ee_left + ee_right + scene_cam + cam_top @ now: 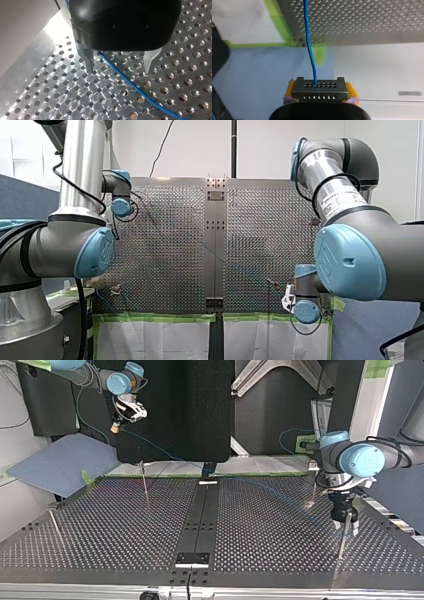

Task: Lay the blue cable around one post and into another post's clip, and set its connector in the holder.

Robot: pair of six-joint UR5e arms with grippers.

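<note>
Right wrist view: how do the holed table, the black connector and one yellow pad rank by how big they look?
1. Table: largest, though farthest from the camera.
2. Connector: close to the camera, so it may look bigger than it is.
3. Yellow pad: smallest; the two pads look alike.

Green tape edges the perforated table; a blue mat lies beside it

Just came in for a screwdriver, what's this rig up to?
Two arms are routing a blue cable over the perforated table. My right hand is shut on the cable's black connector, held up beyond the table's edge. My left hand is low over the table, fingers open, with the cable running between them. The connector is not yet in any holder.
</note>
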